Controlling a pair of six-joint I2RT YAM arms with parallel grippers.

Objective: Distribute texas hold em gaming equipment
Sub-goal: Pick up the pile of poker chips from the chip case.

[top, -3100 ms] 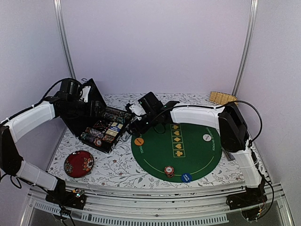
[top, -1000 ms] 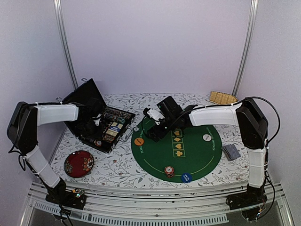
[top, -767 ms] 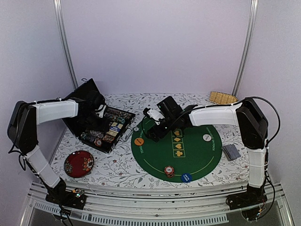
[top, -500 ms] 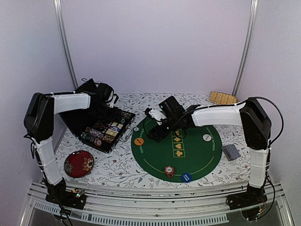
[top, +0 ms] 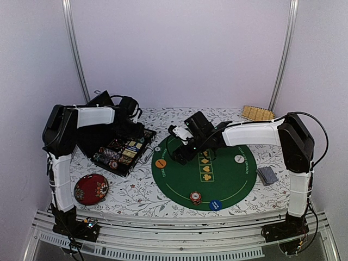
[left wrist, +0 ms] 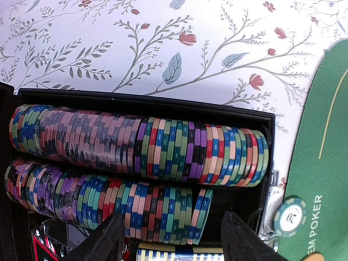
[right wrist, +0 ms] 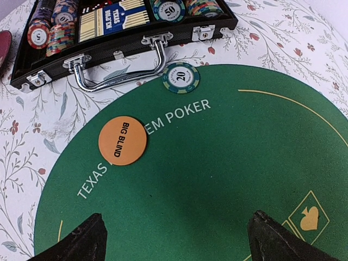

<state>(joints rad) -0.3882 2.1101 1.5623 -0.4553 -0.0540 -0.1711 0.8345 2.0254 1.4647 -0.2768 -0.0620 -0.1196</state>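
A round green poker mat (top: 217,174) carries an orange "BIG BLIND" disc (top: 160,163), a white disc (top: 239,159), a blue disc (top: 215,205) and a red chip stack (top: 196,197). A grey-blue card deck (top: 267,175) lies right of the mat. My left gripper (top: 132,124) hangs open and empty over the chip rows (left wrist: 136,147) in the black case (top: 117,147). My right gripper (right wrist: 176,239) is open and empty over the mat's upper left (top: 179,153), near the orange disc (right wrist: 123,140) and a green "20" chip (right wrist: 181,78), which also shows in the left wrist view (left wrist: 290,216).
The open case has a raised lid (top: 100,106) and a metal handle (right wrist: 119,70) facing the mat. A dark red floral dish (top: 91,188) sits front left. A tan woven piece (top: 257,112) lies at the back right.
My left gripper has swung away from the case's left side to above its far chip rows. My right gripper has shifted to the right over the mat and then stayed almost still.
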